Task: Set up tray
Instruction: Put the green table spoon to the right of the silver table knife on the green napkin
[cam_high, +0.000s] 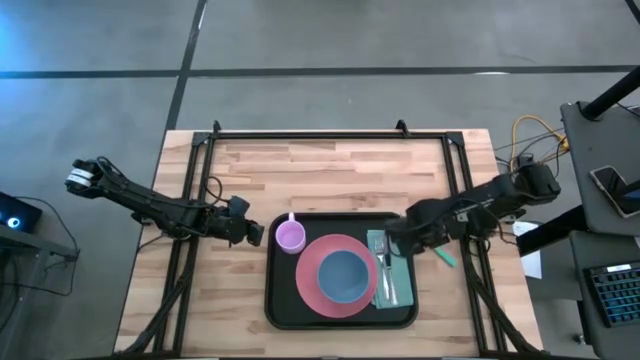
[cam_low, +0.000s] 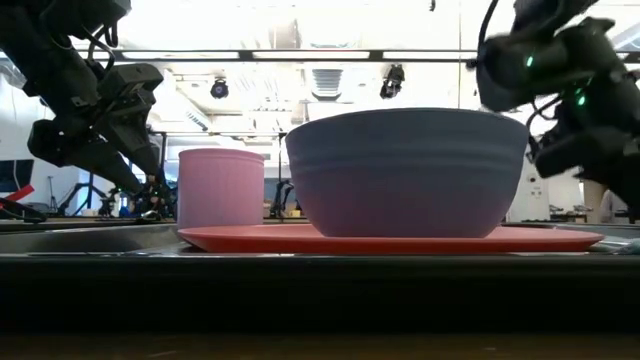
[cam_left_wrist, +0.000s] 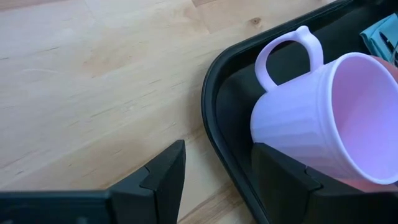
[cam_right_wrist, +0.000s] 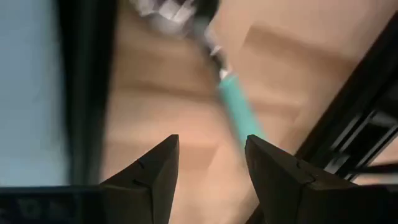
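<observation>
The black tray (cam_high: 278, 300) lies at the table's near middle. It carries a pink plate (cam_high: 312, 285) with a blue bowl (cam_high: 345, 276) on it, a lilac cup (cam_high: 290, 236) standing in its far left corner, and a teal napkin (cam_high: 400, 270) with a fork along its right side. My left gripper (cam_high: 258, 234) is open just left of the cup. In the left wrist view its fingers stand either side of the tray rim (cam_left_wrist: 214, 118), near the cup (cam_left_wrist: 323, 118). My right gripper (cam_high: 400, 238) hovers open over the tray's far right corner. A teal-handled utensil (cam_right_wrist: 239, 118) lies on the wood ahead of it.
The teal-handled utensil (cam_high: 445, 257) lies on the table between the tray's right rim and the black frame rail (cam_high: 470, 270). Bare wood stretches across the table's far half. In the low view the cup (cam_low: 220, 188), bowl (cam_low: 405, 170) and plate (cam_low: 390, 238) fill the middle.
</observation>
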